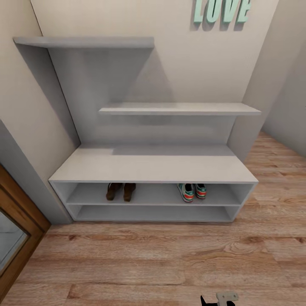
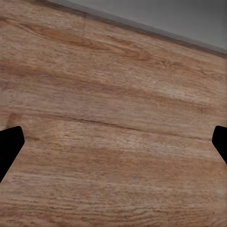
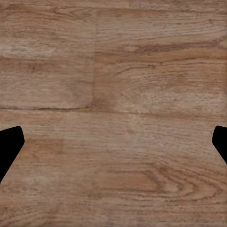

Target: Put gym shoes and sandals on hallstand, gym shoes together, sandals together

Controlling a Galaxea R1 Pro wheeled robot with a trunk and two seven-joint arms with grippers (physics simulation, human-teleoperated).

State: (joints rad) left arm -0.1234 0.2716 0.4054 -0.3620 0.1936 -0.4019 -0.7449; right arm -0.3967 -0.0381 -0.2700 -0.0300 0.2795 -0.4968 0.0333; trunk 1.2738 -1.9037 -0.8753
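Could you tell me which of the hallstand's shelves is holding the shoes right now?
The upper of the two low open shelves, just under the bench top: the sandals sit at its left, the gym shoes at its right. The other shelves look bare.

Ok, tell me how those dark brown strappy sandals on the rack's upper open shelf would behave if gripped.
The dark brown strappy sandals probably flex: open straps look floppy. Likely light. They sit flat, so rolling seems unlikely.

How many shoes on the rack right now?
4, all on the hallstand's upper open shelf: two sandals side by side toward the left, two gym shoes side by side toward the right. Only their heel ends show; the shelf interiors are partly hidden under the bench top.
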